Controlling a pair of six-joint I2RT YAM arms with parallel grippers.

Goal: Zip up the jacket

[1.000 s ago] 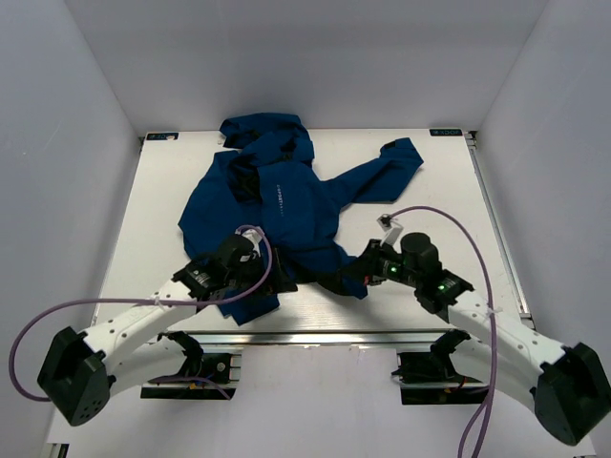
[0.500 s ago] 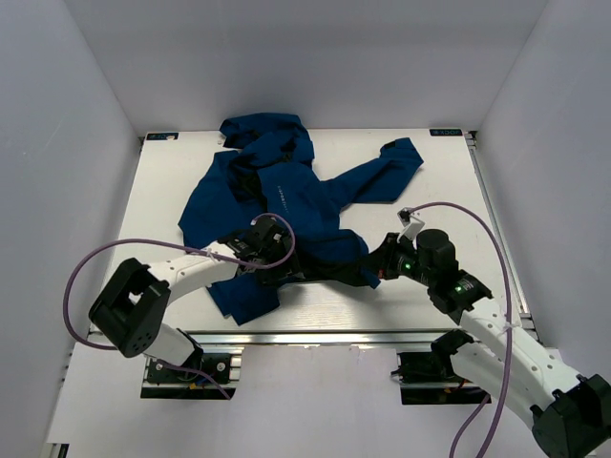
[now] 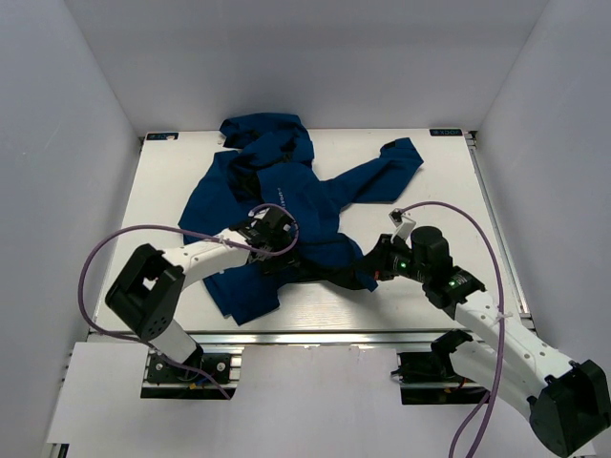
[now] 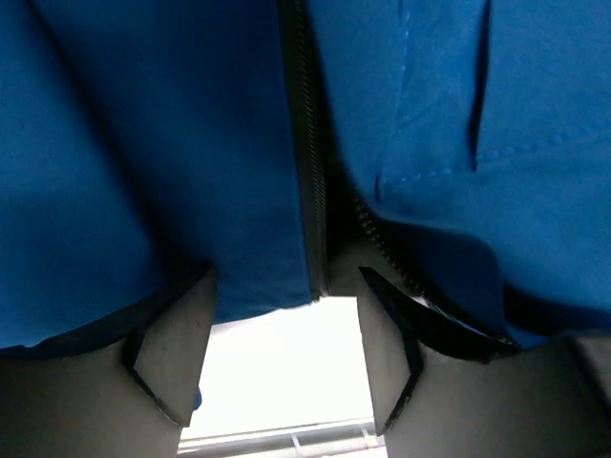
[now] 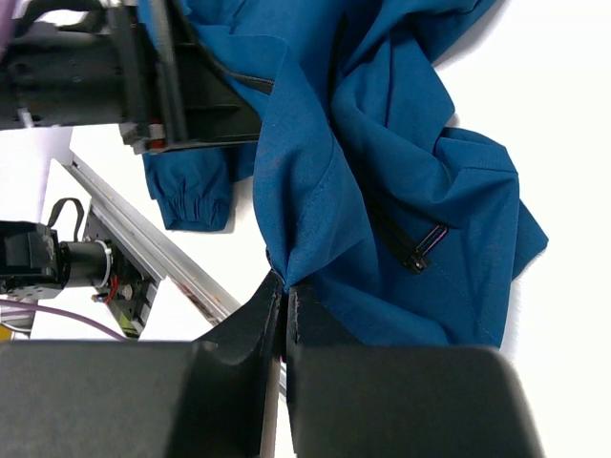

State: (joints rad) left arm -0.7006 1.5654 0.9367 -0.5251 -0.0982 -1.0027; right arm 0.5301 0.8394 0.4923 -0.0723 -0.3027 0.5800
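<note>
I am watching the bench carrying the jacket, which is lying crumpled across its middle with the hood toward the far edge (one sleeve is trailing off to the right). My right tool is pinching a fold of the jacket's lower edge, fingers clenched. My left tool is sitting released, fingers spread either side of the zipper.

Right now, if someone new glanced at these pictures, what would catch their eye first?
A crumpled dark blue hooded fabric jacket sprawls across the middle of the white table. The right claw is pinched shut on a fold at its near edge, while the open left claw straddles the black zipper on its front.
</note>
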